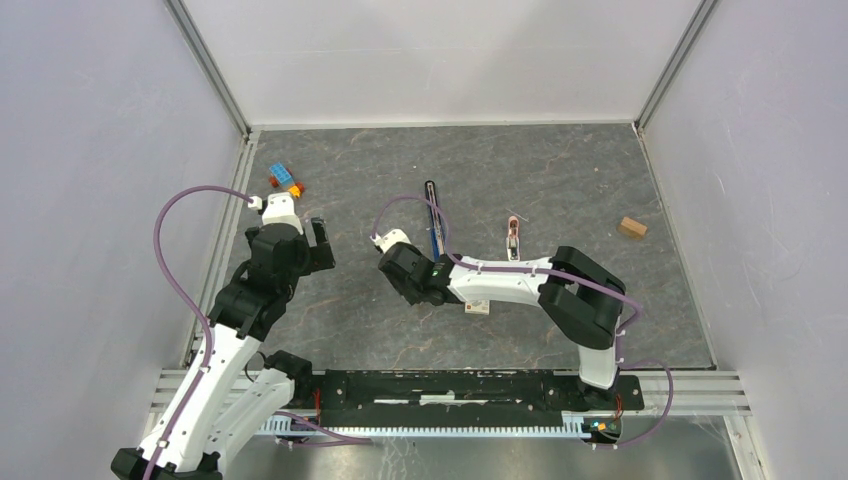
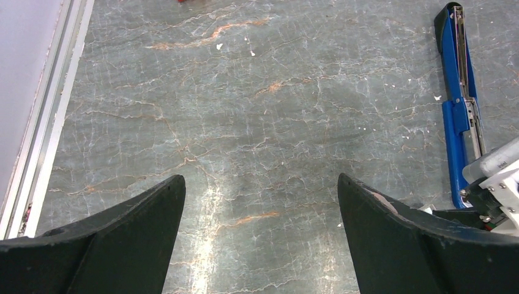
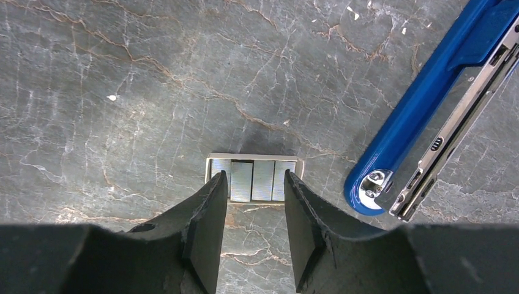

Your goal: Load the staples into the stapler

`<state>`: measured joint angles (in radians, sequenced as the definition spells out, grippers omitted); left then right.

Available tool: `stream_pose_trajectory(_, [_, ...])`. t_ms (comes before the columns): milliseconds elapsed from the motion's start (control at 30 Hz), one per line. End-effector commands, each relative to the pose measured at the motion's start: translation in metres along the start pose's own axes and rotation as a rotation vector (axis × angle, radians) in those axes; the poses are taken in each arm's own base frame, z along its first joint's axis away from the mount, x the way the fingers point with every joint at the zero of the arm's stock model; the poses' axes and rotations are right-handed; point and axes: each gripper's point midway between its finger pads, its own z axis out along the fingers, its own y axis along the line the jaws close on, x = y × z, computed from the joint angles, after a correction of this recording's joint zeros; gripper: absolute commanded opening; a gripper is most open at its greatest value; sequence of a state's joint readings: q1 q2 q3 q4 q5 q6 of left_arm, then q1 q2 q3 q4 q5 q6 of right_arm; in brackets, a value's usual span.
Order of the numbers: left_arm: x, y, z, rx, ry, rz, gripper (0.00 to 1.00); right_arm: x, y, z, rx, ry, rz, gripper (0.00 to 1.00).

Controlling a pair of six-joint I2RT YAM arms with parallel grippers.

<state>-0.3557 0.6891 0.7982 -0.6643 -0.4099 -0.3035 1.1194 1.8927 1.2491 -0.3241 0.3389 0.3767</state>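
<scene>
The silvery-grey staple strips (image 3: 263, 174), set in a shallow beige tray (image 3: 257, 156), are straddled by the narrowly parted right gripper (image 3: 256, 179); whether they are gripped cannot be told. The slim blue stapler (image 3: 416, 116) is laid open at two o'clock. The left gripper (image 2: 257, 184) is spread wide.

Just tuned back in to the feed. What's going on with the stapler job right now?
The right gripper is low over the table, jaws part-way apart, straddling the staples, which sit in a small pale tray. I can't tell whether it has pinched them yet. The stapler lies opened out close beside them, metal rail exposed. The left gripper hovers off to the side with jaws wide open, holding nothing.
</scene>
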Motion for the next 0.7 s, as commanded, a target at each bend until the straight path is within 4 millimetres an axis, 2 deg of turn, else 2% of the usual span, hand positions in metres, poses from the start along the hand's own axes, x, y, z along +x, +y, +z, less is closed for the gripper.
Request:
stream_pose_trajectory(0, [-0.012, 0.000, -0.004, -0.002, -0.033, -0.009, 1.00, -0.013, 0.004, 0.000, 0.009, -0.031, 0.000, 0.46])
stream_pose_trajectory(467, [-0.011, -0.001, -0.004, 0.003, -0.026, -0.005, 1.00, -0.002, -0.001, 0.005, 0.090, -0.012, -0.054, 0.46])
stream_pose_trajectory(667, [-0.011, -0.001, -0.003, 0.004, -0.026, -0.004, 1.00, -0.004, -0.004, 0.003, 0.128, -0.018, -0.074, 0.43])
